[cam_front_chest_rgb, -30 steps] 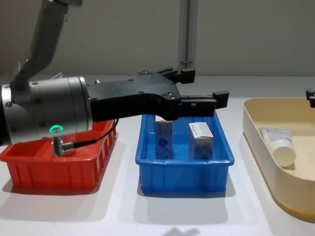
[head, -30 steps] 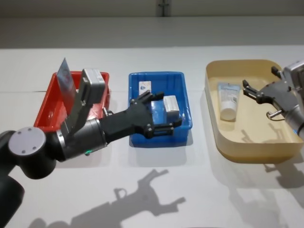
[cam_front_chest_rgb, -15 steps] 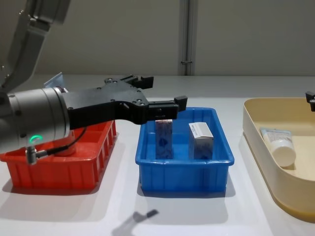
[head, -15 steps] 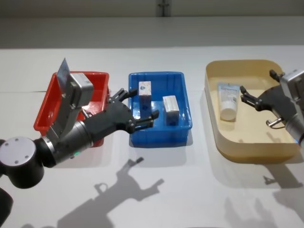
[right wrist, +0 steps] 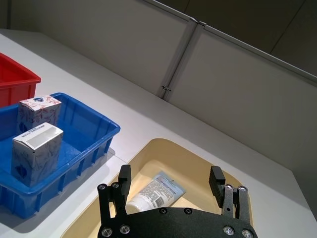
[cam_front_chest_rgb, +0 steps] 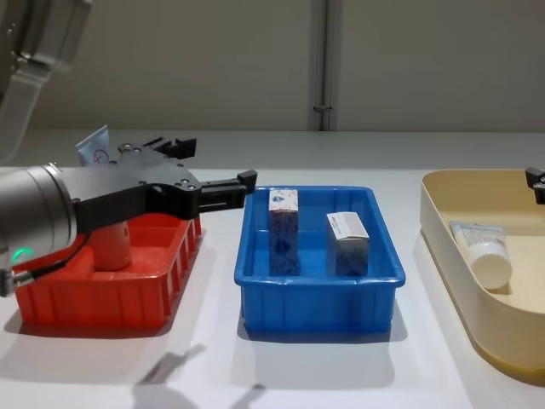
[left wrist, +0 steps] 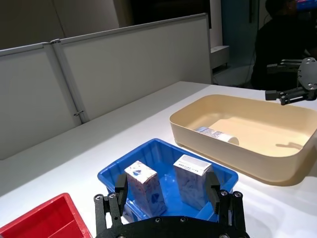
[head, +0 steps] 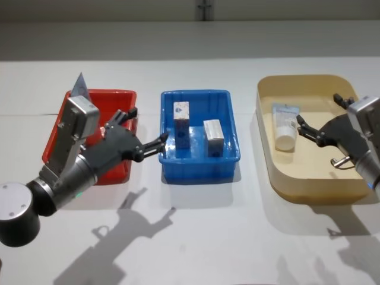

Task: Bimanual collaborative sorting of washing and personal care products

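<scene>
Two cartons [head: 181, 122] stood upright in the blue bin [head: 199, 168], my left gripper [head: 148, 124] spread open and empty at their nine o'clock. A low sweep, I judged, could topple the nearer carton. One tube [head: 284, 126] lay in the beige bin [head: 314, 191], my right gripper [head: 317, 108] open at its three o'clock; another tube [head: 79, 90] stood on end in the red bin [head: 56, 142].

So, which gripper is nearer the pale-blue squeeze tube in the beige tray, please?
Right: right gripper hovers beside the tube; left gripper is by the red bin.
</scene>
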Controlling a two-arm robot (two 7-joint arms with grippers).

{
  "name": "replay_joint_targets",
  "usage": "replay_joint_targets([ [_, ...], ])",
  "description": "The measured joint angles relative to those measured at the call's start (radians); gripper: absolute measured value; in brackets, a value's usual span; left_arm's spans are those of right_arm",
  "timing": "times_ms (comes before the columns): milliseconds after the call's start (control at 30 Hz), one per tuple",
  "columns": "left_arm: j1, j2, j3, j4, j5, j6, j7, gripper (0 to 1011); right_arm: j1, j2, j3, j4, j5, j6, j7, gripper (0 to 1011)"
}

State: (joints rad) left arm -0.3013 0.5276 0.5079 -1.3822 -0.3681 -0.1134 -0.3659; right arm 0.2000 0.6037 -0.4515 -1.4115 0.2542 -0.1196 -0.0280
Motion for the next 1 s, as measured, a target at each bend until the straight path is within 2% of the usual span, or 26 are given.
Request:
replay_joint_targets([
  [733, 0.078, 0.059, -0.044, -0.024, 0.087, -0.005, 0.300, 1001, -0.001, 0.001, 0.000, -0.001, 0.000, -0.001, 0.000, 1001],
  [1000, 0.096, 0.072, -0.054, -0.029, 0.107, -0.006, 0.370, 1001, -0.001, 0.001, 0.000, 0.000, 0.000, -0.001, 0.000, 1001],
])
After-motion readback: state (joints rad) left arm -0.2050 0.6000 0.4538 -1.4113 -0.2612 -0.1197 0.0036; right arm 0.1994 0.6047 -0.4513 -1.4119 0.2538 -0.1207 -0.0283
